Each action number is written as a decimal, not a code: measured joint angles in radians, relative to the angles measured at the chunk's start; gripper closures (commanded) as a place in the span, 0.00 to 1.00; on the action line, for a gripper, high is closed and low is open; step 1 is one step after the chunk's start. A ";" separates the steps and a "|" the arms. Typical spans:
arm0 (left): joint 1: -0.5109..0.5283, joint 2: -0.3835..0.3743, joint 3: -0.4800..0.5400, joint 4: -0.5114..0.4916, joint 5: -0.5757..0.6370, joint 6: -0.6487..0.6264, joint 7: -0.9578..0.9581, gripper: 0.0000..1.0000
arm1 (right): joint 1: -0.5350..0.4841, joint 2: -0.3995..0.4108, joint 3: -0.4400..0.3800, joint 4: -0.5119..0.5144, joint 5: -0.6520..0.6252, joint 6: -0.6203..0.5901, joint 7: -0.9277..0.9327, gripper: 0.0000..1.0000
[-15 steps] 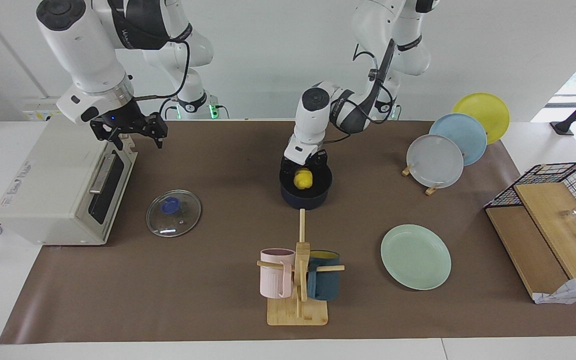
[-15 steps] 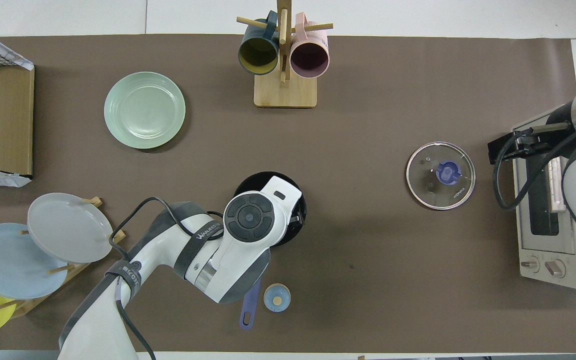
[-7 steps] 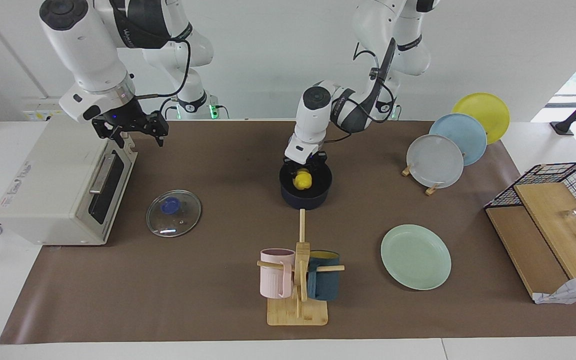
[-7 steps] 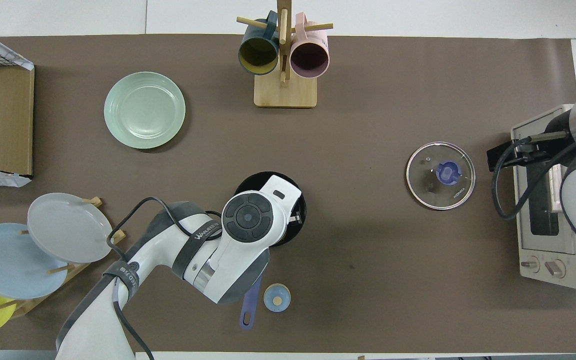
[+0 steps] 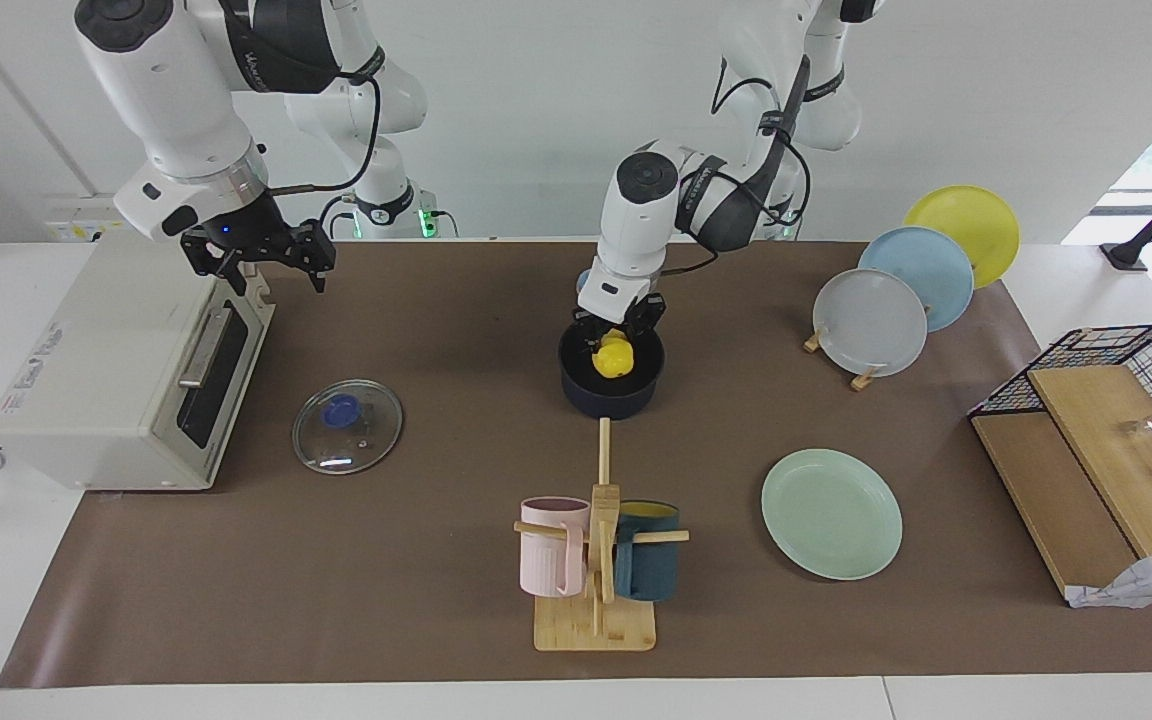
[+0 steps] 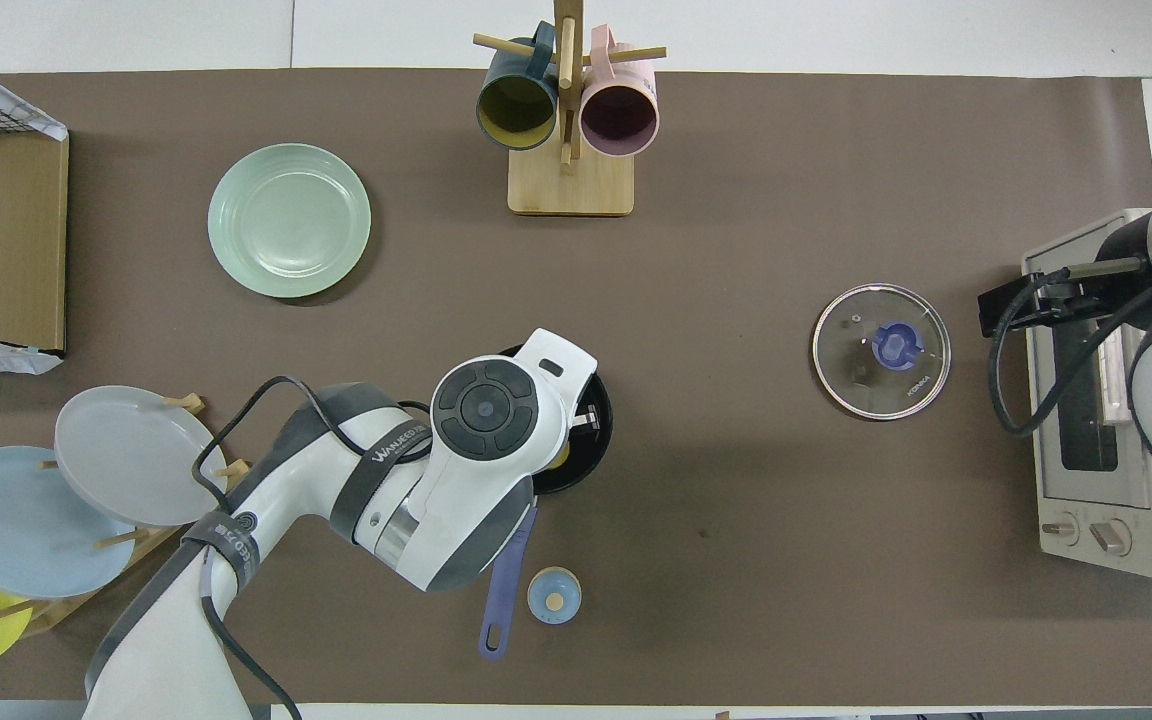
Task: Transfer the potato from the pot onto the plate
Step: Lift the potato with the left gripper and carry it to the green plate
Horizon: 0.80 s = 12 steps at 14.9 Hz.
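The yellow potato (image 5: pixel 613 357) sits between the fingers of my left gripper (image 5: pixel 616 340), which is shut on it at rim height inside the mouth of the dark blue pot (image 5: pixel 612 400). In the overhead view my left arm covers most of the pot (image 6: pixel 598 440); its blue handle (image 6: pixel 504 595) points toward the robots. The mint-green plate (image 5: pixel 831 513) lies empty, farther from the robots than the pot and toward the left arm's end of the table; it also shows in the overhead view (image 6: pixel 289 220). My right gripper (image 5: pixel 261 262) waits over the toaster oven.
A glass lid (image 5: pixel 347 425) lies beside the toaster oven (image 5: pixel 116 370). A wooden mug rack (image 5: pixel 596 560) with two mugs stands farther out than the pot. A rack of grey, blue and yellow plates (image 5: pixel 871 322) and a wire basket (image 5: pixel 1106 400) stand at the left arm's end. A small blue cap (image 6: pixel 553 595) lies beside the pot handle.
My left arm has risen a little and shifted away from the robots, and its gripper has closed on the potato. The right arm has barely moved.
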State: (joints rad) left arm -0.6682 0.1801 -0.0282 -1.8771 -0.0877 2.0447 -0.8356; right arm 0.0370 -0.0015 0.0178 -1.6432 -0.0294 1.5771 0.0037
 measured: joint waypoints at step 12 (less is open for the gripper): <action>0.530 0.176 0.015 0.394 -0.042 -0.276 0.669 1.00 | -0.002 0.000 -0.002 0.005 0.000 -0.014 0.000 0.00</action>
State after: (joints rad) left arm -0.1387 0.3565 -0.0131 -1.4831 -0.1300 1.7682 -0.1671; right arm 0.0346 -0.0015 0.0156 -1.6379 -0.0294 1.5629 0.0038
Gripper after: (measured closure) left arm 0.419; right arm 0.000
